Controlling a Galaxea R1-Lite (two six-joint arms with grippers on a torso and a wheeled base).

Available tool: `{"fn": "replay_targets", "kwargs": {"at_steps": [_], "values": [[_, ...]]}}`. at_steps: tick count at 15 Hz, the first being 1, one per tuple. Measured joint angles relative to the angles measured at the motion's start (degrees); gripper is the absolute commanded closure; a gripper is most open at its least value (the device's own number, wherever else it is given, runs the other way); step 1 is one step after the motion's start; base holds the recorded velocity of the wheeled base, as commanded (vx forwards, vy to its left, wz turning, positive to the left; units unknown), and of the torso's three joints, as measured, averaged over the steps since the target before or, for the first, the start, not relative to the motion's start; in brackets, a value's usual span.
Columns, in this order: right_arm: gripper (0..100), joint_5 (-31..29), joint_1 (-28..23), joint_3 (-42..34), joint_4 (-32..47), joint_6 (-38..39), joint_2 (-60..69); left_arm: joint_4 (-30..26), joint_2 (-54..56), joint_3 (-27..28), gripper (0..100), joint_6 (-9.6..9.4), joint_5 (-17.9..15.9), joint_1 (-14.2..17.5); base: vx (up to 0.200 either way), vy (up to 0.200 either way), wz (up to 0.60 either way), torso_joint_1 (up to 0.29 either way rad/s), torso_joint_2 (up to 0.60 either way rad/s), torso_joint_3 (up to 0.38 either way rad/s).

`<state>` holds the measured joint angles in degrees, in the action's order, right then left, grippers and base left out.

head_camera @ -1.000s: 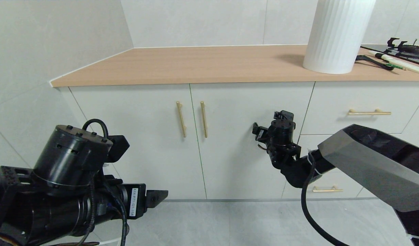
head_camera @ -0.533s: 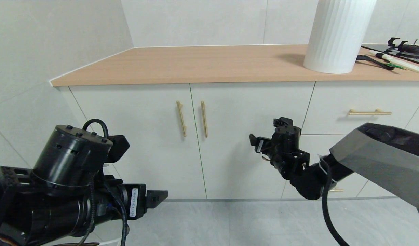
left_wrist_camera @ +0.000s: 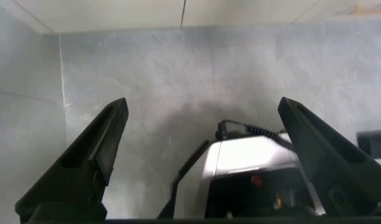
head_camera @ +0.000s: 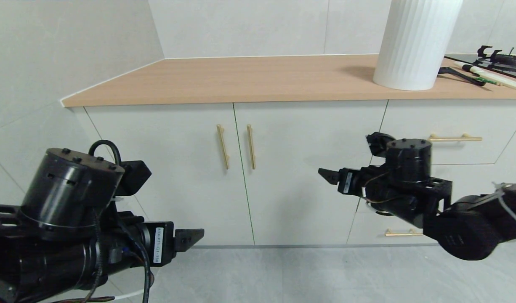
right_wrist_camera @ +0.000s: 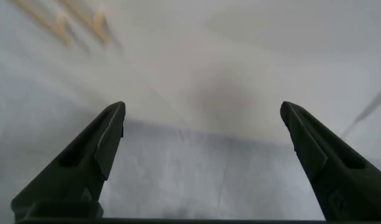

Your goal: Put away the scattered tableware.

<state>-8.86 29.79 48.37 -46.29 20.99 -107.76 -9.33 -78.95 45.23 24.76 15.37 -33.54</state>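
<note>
Right end effector (right_wrist_camera: pixel 201 118) agape before cabinet (head_camera: pixel 300 134)

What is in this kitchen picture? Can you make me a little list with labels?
Counter: wooden countertop
On counter: tall white ribbed container, with utensils lying beside it at the right end
Cabinet doors: shut, two upright gold handles side by side
Drawers: shut, each with a gold bar handle
Left gripper: open, empty, low over the floor
Right gripper: open, empty, in front of the right-hand cabinet door
</note>
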Motion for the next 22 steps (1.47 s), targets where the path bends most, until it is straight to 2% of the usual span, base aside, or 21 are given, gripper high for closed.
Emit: {"fn": "replay_targets", "kwargs": {"at_steps": [4,10,14,18,20,22], "values": [[0,-1.2,-3.6,-5.6,4.9,-2.7,16.1,1.1,6.8,-0.2,0,-2.65,0.5,1.3,0.000,0.000,0.00,0.000,0.00,0.000],[0,-1.6,-7.6,-13.7,26.4,-8.5,50.0,3.6,25.5,-3.8,0,-10.53,0.5,8.1,0.000,0.000,0.00,0.000,0.00,0.000],[0,-2.0,-15.0,-16.1,40.7,-12.6,72.3,3.6,42.4,-7.3,0,-17.81,0.4,13.3,0.000,0.000,0.00,0.000,0.00,0.000],[0,-2.9,-22.6,-18.2,50.5,-20.3,91.1,3.6,59.1,-11.3,0,-24.58,0.2,19.1,0.000,0.000,0.00,0.000,0.00,0.000],[0,-4.1,-25.9,-20.2,53.3,-23.1,97.9,3.6,65.6,-12.2,0,-26.01,-0.6,21.5,0.000,0.000,0.00,0.000,0.00,0.000],[0,-4.2,-28.5,-23.4,53.9,-23.7,103.3,3.8,70.1,-13.4,0,-26.39,-0.9,24.1,0.000,0.000,0.00,0.000,0.00,0.000]]}}
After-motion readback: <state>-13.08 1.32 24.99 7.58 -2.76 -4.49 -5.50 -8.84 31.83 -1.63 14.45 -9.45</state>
